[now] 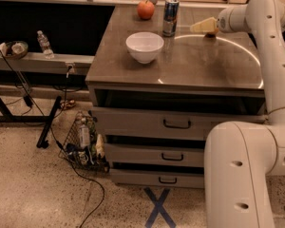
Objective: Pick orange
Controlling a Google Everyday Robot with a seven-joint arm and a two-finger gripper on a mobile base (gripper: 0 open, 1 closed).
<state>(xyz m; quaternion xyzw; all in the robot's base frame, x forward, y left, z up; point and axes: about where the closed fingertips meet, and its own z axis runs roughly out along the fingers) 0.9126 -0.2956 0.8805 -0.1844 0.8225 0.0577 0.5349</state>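
Cream pincer (202, 26) just above orange (210, 33), mostly hiding it.

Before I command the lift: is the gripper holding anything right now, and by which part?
It cannot be told. The gripper is low over the cabinet top, right of the can, and its grasp is hidden. Part of the orange shows.

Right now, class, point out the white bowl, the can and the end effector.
white bowl (145, 55): camera view, outer wall.
can (170, 17): camera view, side.
end effector (195, 28): camera view, its tip, right of the can.
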